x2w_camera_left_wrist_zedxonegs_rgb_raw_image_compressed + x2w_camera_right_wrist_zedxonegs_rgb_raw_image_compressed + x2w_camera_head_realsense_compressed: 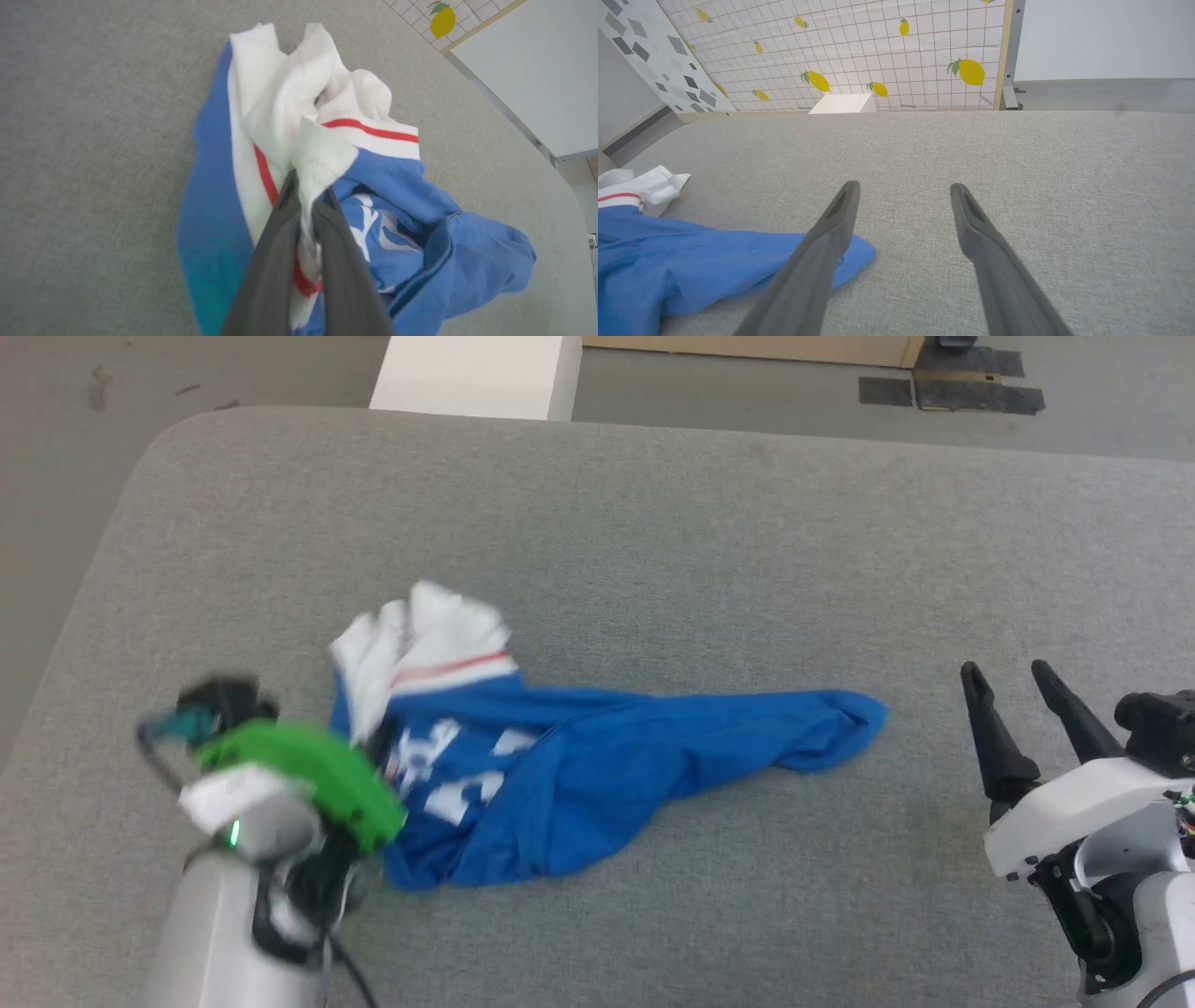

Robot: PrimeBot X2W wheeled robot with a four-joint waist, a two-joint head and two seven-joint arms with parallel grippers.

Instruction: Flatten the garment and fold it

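The left pincer clenched white, red-striped trim of the crumpled royal-blue jersey T-shirt; white lettering beside its fingers was unreadable; the right pincer stood released, blue cloth at its left.

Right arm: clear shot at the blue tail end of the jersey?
Probably yes. The right gripper stands open near the blue end of the garment, with bare grey surface between and nothing blocking.

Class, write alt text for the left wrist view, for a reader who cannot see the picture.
The left gripper has its jaws shut on a white, red-striped fold of the garment, a crumpled royal-blue jersey with white lettering. It lies bunched on a grey fabric-covered table, with a lemon-print panel at the top right.
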